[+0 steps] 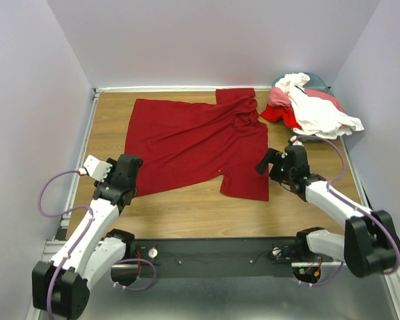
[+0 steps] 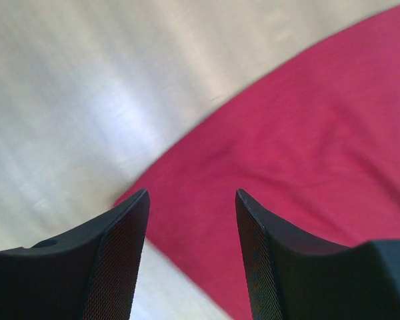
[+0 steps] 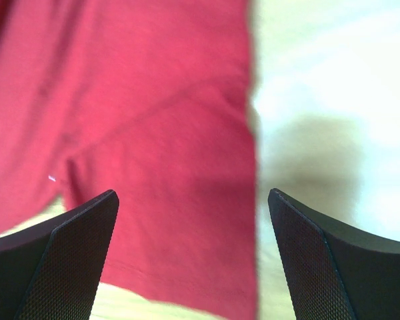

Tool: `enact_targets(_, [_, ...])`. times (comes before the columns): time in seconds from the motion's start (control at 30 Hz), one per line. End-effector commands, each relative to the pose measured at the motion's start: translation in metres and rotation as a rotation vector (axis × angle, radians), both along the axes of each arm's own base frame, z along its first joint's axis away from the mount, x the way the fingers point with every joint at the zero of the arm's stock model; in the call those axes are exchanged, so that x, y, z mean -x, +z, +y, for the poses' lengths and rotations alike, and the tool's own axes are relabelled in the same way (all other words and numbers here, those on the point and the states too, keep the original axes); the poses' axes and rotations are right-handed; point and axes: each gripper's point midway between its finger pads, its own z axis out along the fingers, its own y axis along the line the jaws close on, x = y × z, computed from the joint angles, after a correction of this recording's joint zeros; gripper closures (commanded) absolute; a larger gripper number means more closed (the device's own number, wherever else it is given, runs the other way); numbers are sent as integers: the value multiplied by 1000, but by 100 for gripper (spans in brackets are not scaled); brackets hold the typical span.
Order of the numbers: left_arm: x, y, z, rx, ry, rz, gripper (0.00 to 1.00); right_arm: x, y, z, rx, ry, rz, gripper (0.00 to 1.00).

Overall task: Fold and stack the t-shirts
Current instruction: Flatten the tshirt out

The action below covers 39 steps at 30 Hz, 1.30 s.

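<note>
A large dark crimson t-shirt [image 1: 200,140] lies spread out and wrinkled across the middle of the wooden table. The other t-shirts sit in a crumpled pile at the back right corner: a white one [image 1: 320,110] on top, a lighter red-pink one [image 1: 280,107] beneath, and a bit of teal [image 1: 318,80] behind. My left gripper [image 1: 135,179] hovers open at the crimson shirt's near left corner, with the cloth edge [image 2: 187,220] below its empty jaws [image 2: 192,193]. My right gripper [image 1: 262,163] stands wide open over the shirt's right edge [image 3: 207,200], holding nothing.
Pale walls close in the table [image 1: 187,213] on the left, back and right. A metal rail [image 1: 80,167] runs along the left edge. A black bar [image 1: 213,253] with both arm bases lies along the near edge, with purple cables [image 1: 47,193] looping beside the arms.
</note>
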Motion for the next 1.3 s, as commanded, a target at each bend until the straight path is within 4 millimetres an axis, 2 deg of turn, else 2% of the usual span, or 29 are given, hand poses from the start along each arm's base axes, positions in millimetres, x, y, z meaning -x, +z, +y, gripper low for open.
enact_targets(0.0, [-15, 51, 21, -124, 41, -214, 37, 25, -5, -33, 92, -123, 32, 0])
enact_targets(0.03, [-12, 59, 26, -149, 53, -234, 37, 34, -9, -37, 105, -135, 58, 0])
enact_targets(0.07, [-9, 58, 28, -157, 65, -235, 38, 35, -5, -42, 116, -160, 42, 0])
enact_targets(0.13, [-8, 60, 27, -138, 60, -269, 38, 36, -4, -40, 98, -158, 42, 0])
enact_targets(0.23, [-7, 48, 32, -159, 75, -294, 38, 38, -11, -42, 113, -169, 77, 0])
enact_targets(0.33, [-8, 52, 39, -201, 115, -306, 38, 35, -20, -42, 134, -167, 127, 1])
enact_targets(0.53, [-34, 67, 34, -298, 55, -252, 38, 33, -15, -42, 153, -160, 168, 1])
enact_targets(0.6, [-47, 67, 27, -307, 9, -215, 38, 38, -13, -40, 143, -155, 199, 1])
enact_targets(0.67, [-58, 55, 16, -285, -54, -172, 38, 42, -15, -35, 116, -146, 234, 2])
enact_targets(0.73, [-68, 40, -1, -274, -178, -114, 38, 42, -12, -30, 96, -144, 261, 2])
enact_targets(0.77, [-76, 42, -11, -262, -240, -113, 38, 43, -10, -23, 70, -129, 286, 3])
enact_targets(0.87, [-76, 40, -16, -265, -282, -24, 38, 46, -4, -19, 56, -129, 344, 5])
enact_targets(0.97, [-77, 52, -23, -235, -314, 11, 38, 54, 0, -20, 62, -133, 396, 7])
enact_targets(1.0, [-80, 53, -32, -213, -375, 9, 37, 50, 5, -18, 58, -129, 395, 8])
enact_targets(1.07, [-84, 61, -40, -196, -431, -10, 36, 56, 6, -15, 48, -110, 425, 10])
enact_targets(1.2, [-77, 55, -46, -131, -474, -1, 34, 68, -1, -17, 64, -97, 472, 14])
enact_targets(1.27, [-70, 51, -44, -92, -466, 2, 29, 78, -10, -18, 63, -95, 506, 18])
